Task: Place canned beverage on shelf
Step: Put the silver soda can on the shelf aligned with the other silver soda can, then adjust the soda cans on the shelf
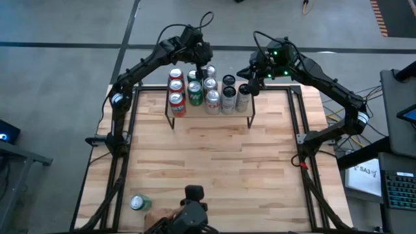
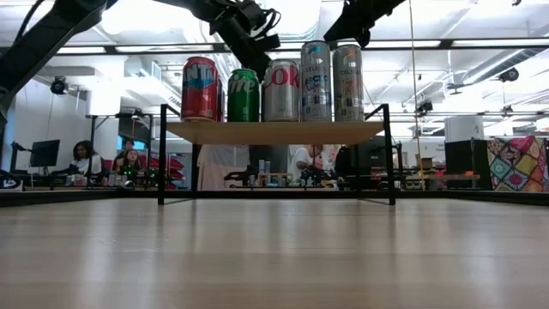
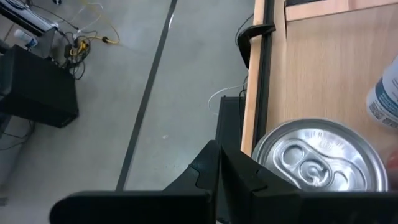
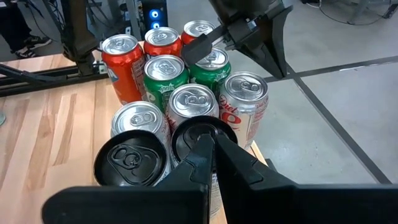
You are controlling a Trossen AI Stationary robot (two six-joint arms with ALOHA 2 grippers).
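The shelf (image 2: pixel 274 131) stands at the table's far middle and carries several upright cans (image 1: pixel 201 91): red, green, silver and black. My left gripper (image 1: pixel 199 65) hovers shut over the back row. Its fingertips (image 3: pixel 221 171) sit beside a silver can top (image 3: pixel 320 163) at the shelf's far edge. My right gripper (image 1: pixel 252 83) is shut too and hangs above the shelf's right end, just over a black can top (image 4: pixel 200 138). One green can (image 1: pixel 140 203) stands upright near the table's near left corner. My left gripper's shut fingertips stand right at the rim (image 3: pixel 261 163) of the silver can top in the back row, coming slanting down from the far left. I cannot tell whether they touch the can. The can stands upright on the shelf.
A black camera mount (image 1: pixel 194 195) sits at the middle of the near edge. Black frame rails (image 1: pixel 300 130) run along the table's left and right sides. Bare tabletop (image 1: pixel 214 162) lies between the shelf and the near edge.
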